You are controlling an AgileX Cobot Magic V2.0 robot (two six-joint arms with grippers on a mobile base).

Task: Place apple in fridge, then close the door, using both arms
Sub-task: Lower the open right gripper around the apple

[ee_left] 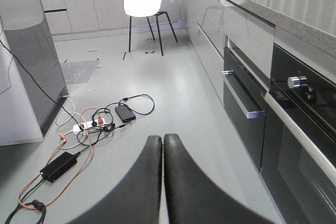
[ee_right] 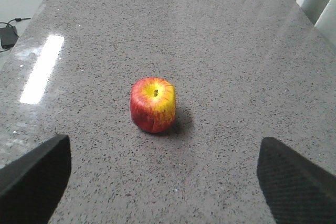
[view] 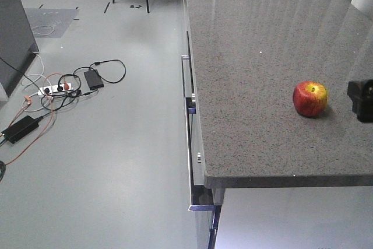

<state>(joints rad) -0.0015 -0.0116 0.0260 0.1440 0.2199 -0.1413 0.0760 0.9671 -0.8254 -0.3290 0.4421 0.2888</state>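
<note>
Two wrist views split the scene. Only the right one shows the right gripper [ee_right: 163, 148], its fingers spread wide and empty, with the apple [ee_right: 153, 104] sitting stem-up on the speckled counter [ee_right: 236, 40] just beyond them, untouched. Only the left one shows the left gripper [ee_left: 162, 140], fingers pressed together and holding nothing, above the floor cables [ee_left: 100, 121]. In the front view the right gripper is cut off at the right edge.

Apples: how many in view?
1. The apple sits stem up on the counter, just ahead of the right gripper, whose jaws are open. No others visible.
</note>
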